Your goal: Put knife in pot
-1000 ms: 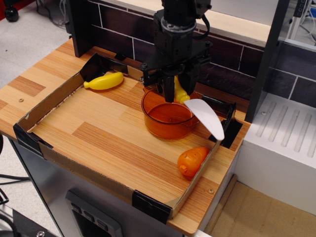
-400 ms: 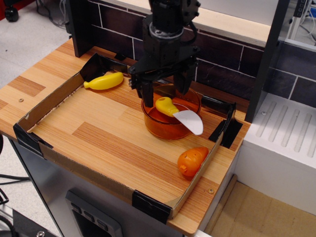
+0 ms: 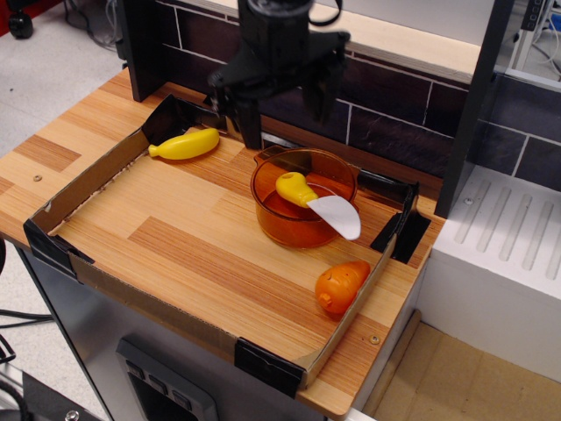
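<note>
The translucent orange pot (image 3: pixel 294 224) stands on the wooden board, right of centre. The knife (image 3: pixel 317 202) lies in it: its yellow handle rests inside and its white blade leans over the pot's front right rim. My black gripper (image 3: pixel 289 105) hangs open and empty above and behind the pot, to its upper left. Its two fingers (image 3: pixel 250 123) are spread wide and touch nothing.
A yellow banana-shaped toy (image 3: pixel 186 144) lies at the back left of the board. A small orange carrot-like toy (image 3: pixel 340 285) lies near the front right edge. A low cardboard rim (image 3: pixel 79 263) with black corner clips surrounds the board. A dark brick wall stands behind.
The gripper let go of the knife, which dropped into the pot. The gripper then opened wide, rose and moved back and to the left.
</note>
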Available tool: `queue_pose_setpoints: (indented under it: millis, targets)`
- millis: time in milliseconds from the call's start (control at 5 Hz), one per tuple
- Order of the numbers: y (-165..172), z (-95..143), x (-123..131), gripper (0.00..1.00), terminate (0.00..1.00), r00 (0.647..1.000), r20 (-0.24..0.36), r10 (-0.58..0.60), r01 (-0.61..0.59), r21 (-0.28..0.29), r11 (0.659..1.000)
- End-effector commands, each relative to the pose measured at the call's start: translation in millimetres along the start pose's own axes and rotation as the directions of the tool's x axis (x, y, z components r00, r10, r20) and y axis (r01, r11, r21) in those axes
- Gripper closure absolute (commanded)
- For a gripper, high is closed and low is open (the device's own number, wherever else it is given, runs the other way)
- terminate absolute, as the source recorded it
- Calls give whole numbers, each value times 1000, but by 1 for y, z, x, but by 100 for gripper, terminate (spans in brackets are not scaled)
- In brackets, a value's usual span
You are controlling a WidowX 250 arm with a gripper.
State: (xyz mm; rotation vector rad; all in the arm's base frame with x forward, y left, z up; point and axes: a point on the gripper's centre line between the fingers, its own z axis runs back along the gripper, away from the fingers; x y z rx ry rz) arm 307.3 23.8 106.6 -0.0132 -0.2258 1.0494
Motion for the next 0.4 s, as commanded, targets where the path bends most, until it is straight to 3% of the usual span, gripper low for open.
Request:
queue_pose_setpoints:
  millis: [0, 200]
  targets:
    - [-1, 29, 21, 0, 0, 998, 57, 16, -15, -23, 1000]
    - [-1, 29, 21, 0, 100, 998, 57, 16, -15, -23, 1000]
